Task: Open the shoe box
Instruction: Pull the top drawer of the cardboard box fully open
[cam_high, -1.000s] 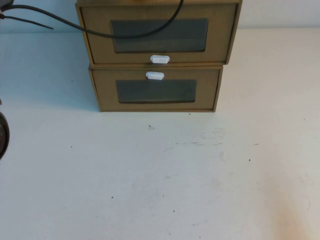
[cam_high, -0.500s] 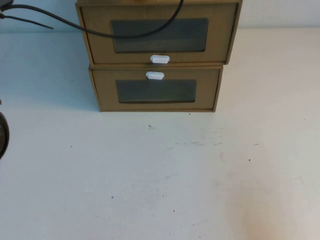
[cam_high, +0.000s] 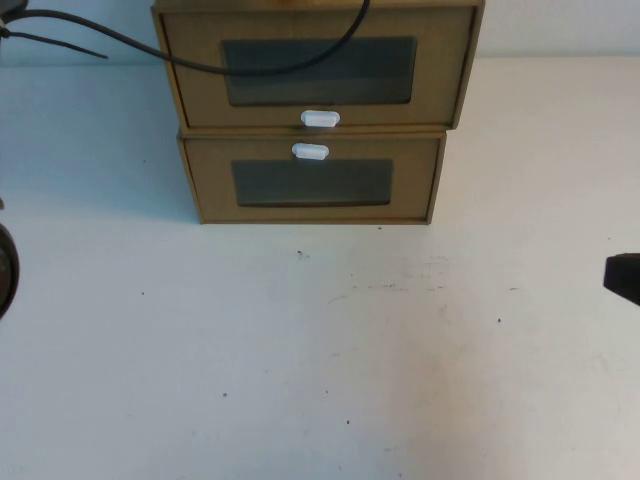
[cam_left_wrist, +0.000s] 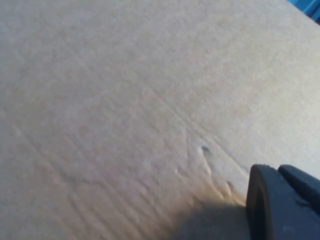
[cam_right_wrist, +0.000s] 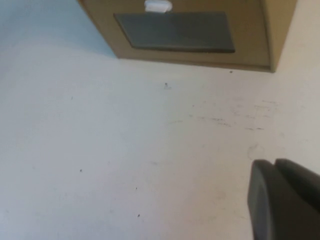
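Front-right of shoe boxes (cam_high: 310, 185), right end effector (cam_high: 625, 277) closed, left end effector (cam_left_wrist: 282, 200) over creased cardboard (cam_left_wrist: 125, 100), opening unclear

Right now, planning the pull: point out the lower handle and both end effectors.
lower handle (cam_high: 310, 151), high view, tab centre
right end effector (cam_high: 620, 277), high view, tip at right edge
left end effector (cam_left_wrist: 277, 175), left wrist view, tip beside cardboard (cam_left_wrist: 125, 100)
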